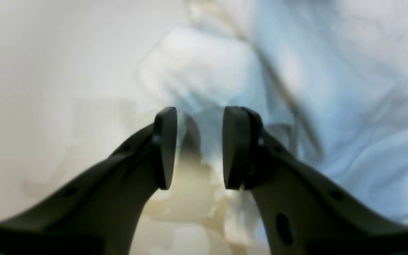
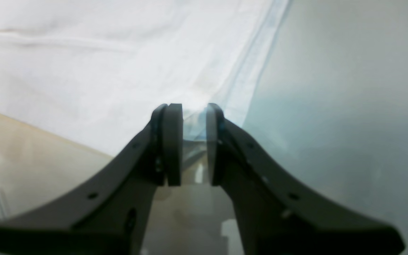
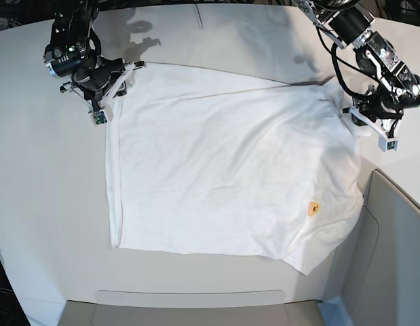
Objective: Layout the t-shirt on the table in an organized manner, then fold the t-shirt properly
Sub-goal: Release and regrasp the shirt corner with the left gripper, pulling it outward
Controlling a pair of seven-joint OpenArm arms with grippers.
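The white t-shirt point(image 3: 230, 163) lies spread on the white table point(image 3: 40, 204), with the small orange mark point(image 3: 313, 208) facing up near its lower right. My right gripper point(image 3: 113, 89) is at the shirt's far left corner. In the right wrist view it point(image 2: 194, 141) is part open over the shirt's corner point(image 2: 246, 71), with fabric point(image 2: 101, 63) stretching away. My left gripper point(image 3: 359, 117) is at the shirt's far right edge. In the left wrist view its point(image 1: 199, 147) jaws stand apart over blurred, bunched shirt fabric point(image 1: 349, 88). The lettering side is hidden.
A grey bin-like panel point(image 3: 396, 258) stands at the right front next to the shirt's lower right corner. Another grey panel point(image 3: 189, 309) runs along the front edge. Bare tabletop point(image 1: 48, 88) lies to the left of and beyond the shirt.
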